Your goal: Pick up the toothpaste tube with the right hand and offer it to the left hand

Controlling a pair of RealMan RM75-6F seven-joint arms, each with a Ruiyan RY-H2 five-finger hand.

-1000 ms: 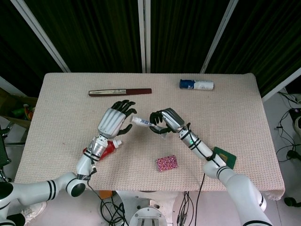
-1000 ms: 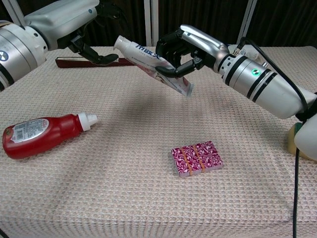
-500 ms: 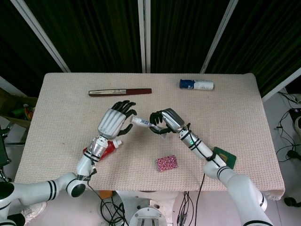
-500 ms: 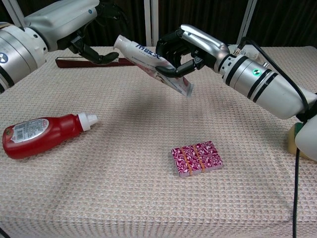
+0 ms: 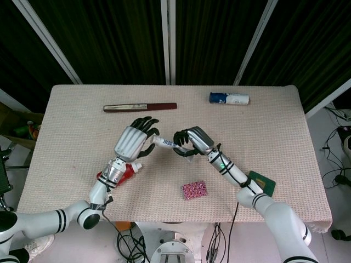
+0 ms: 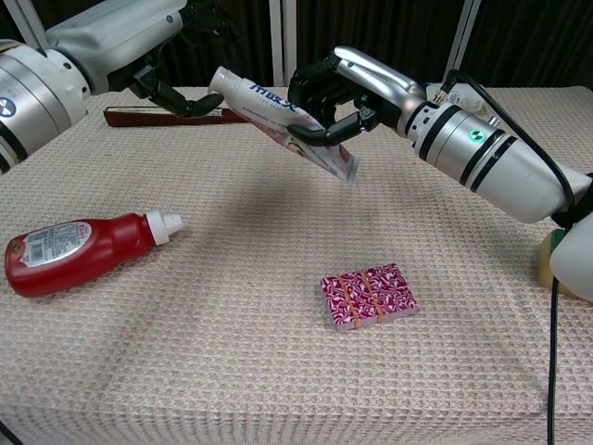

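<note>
Chest view puts the patterned pink packet [image 6: 369,297] nearest, flat on the surface [image 6: 232,371], with the red sauce bottle [image 6: 79,250] lying on its side off to my left. Above and beyond them my right hand [image 6: 338,93] holds the toothpaste tube [image 6: 283,120] in the air, fingers wrapped round its lower half, crimped end tilted down, cap end raised toward my left hand [image 6: 162,79].

Over the last second the tube has crept slightly toward that left hand; little else has moved. I judge the pick-up done and the offer nearly made, with only the receiving grasp left.

The left hand's fingers are spread, with the tube's cap end between them and the thumb, not yet gripped. In the head view the cap end sits right at the dark fingers [image 5: 147,125], but I cannot tell whether it touches them or hangs just short. In the chest view the left palm is cut off by the top edge, so its underside stays hidden.

Farther back lie a long dark-red flat case [image 5: 140,107] and a blue-and-white can [image 5: 229,98] on its side. A green object [image 5: 262,183] shows at the surface's right edge, half behind my right forearm; I cannot make out what it is.
</note>
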